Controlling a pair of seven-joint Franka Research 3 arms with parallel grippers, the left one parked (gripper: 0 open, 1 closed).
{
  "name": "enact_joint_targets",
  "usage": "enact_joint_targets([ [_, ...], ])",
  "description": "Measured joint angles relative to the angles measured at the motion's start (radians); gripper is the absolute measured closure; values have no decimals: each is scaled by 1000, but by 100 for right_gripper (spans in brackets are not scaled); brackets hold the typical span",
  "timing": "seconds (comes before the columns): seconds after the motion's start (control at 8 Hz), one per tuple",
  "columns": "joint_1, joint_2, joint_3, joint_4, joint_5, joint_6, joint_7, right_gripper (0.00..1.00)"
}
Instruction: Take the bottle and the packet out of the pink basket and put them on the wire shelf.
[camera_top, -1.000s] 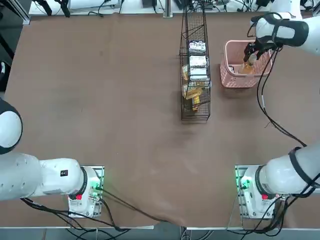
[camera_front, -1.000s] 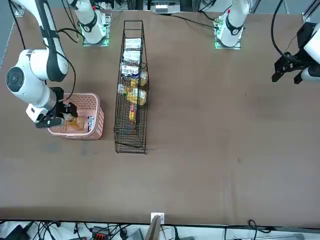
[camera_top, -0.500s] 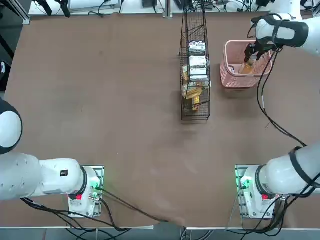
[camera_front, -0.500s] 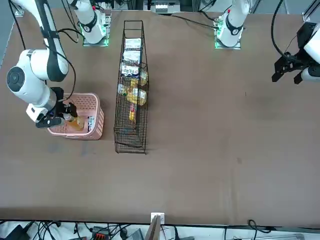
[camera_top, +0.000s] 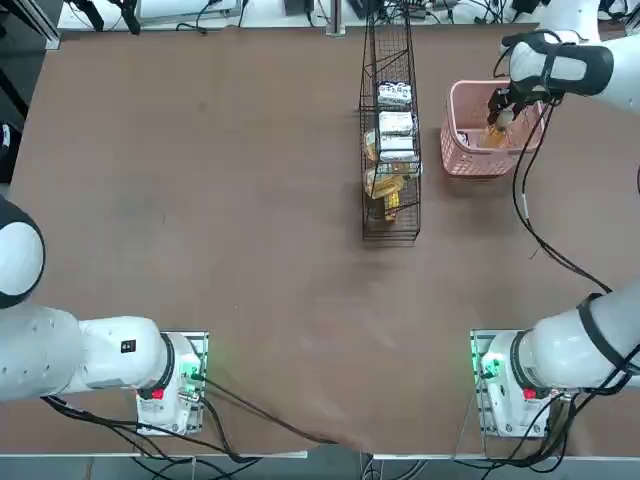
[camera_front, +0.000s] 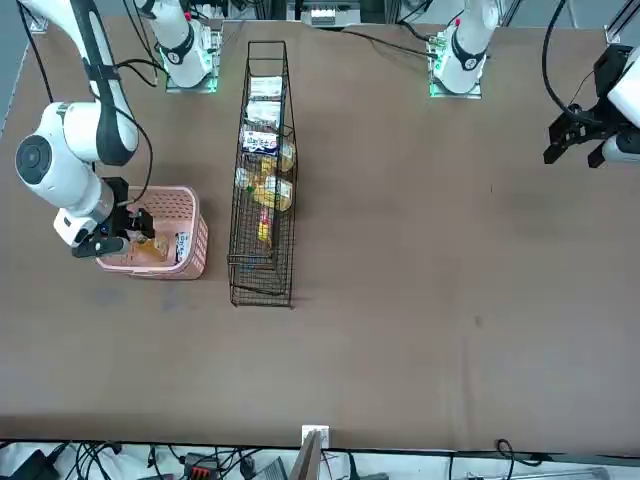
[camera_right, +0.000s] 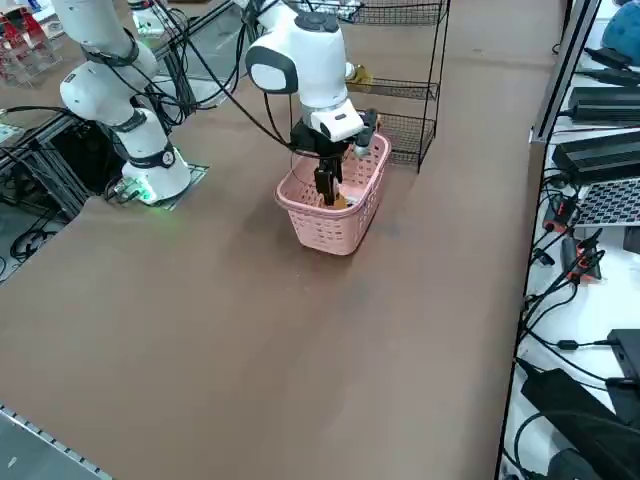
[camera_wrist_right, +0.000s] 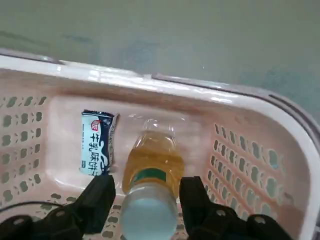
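The pink basket (camera_top: 465, 165) stands at the table's far right, beside the black wire shelf (camera_top: 390, 228). Inside it lies the bottle (camera_wrist_right: 150, 165), amber with a white cap, and next to it the packet (camera_wrist_right: 96, 150), whitish with dark print. My right gripper (camera_wrist_right: 146, 192) reaches down into the basket (camera_right: 325, 225), open, with one finger (camera_wrist_right: 100, 192) on each side of the bottle's cap end and only slim gaps left. In the front view the bottle (camera_front: 150, 245) and packet (camera_front: 182, 246) show inside the basket (camera_front: 190, 262), below the gripper (camera_front: 135, 225).
The wire shelf (camera_front: 262, 280) holds white and yellow packets in its middle stretch; the end nearer the robot has bare wire. Taller black wire racks (camera_right: 405, 135) stand behind the basket in the right side view. A black cable hangs from the right arm beside the basket.
The gripper's fingers have narrowed around the bottle's top. The arm has shifted slightly over the basket; bottle, packet and basket stay where they were.
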Motion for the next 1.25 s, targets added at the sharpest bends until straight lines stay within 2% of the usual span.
enact_joint_targets([
  [1.25, -3, 5, -3, -6, 0, 4, 73, 25],
])
